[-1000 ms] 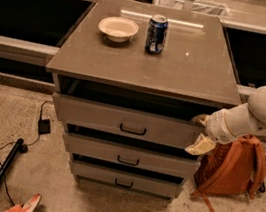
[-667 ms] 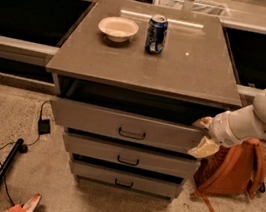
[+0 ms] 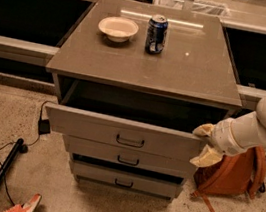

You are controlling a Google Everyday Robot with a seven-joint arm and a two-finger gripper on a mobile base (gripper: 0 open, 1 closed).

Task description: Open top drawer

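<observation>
I have the grey top drawer with the tall front and the small dark loop handle (image 3: 129, 134) in the middle of the frame, just under the brown-grey cabinet top (image 3: 189, 72). It stands partway out, with a dark gap showing behind its upper edge, so I judge the opening as begun but not finished. The pale cream two-finger gripper (image 3: 203, 145) sits at centre right, pressed up to the right end of that drawer front rather than at the loop handle (image 3: 129, 141). I read that placement as working the drawer by its corner edge, probably because the arm comes in from the side. The claw is part open, hooked over the edge and not clamped on it. The white, rounded arm (image 3: 264, 125) enters from the right edge of the frame and slopes down and to the left, with the wrist angled toward the cabinet. The two shorter grey drawers (image 3: 125, 170) below look nearly closed. On the cabinet top, toward the upper centre, a cream shallow bowl (image 3: 118, 28) and an upright blue drink can (image 3: 156, 34) stand just beside each other, well away from the work. An orange backpack (image 3: 235, 176) leans on the floor at lower right, beneath the arm.
</observation>
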